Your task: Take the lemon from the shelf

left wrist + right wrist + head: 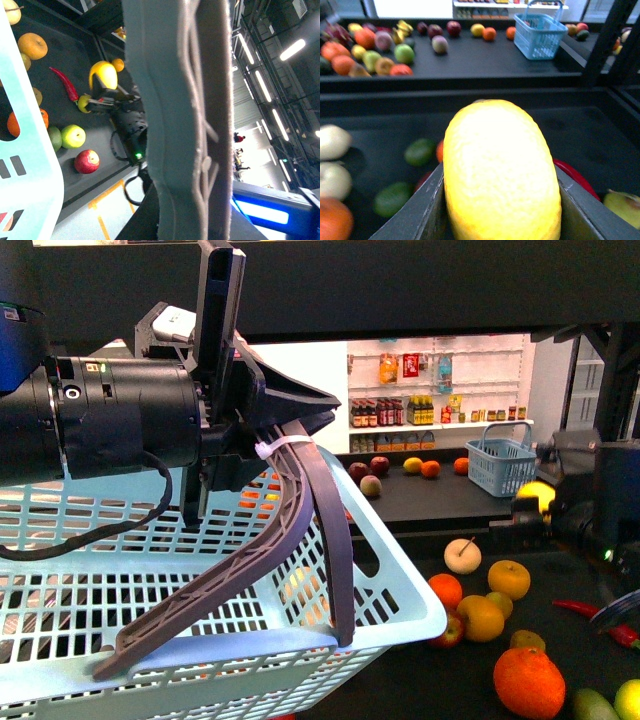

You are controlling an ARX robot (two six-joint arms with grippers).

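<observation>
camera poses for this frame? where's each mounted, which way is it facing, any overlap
Front: on the body, facing the black tiered shelf; left arm holds white plastic basket by grey handle; right gripper far right.
Left wrist: looks past that handle at the right gripper gripping the oval yellow lemon.
Right wrist: looks over the lemon, between its fingers, to shelf trays.
Shared: lemon in all three.

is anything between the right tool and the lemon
nothing visible does: the lemon is clamped between the fingers of the right tool, over the shelf
</observation>
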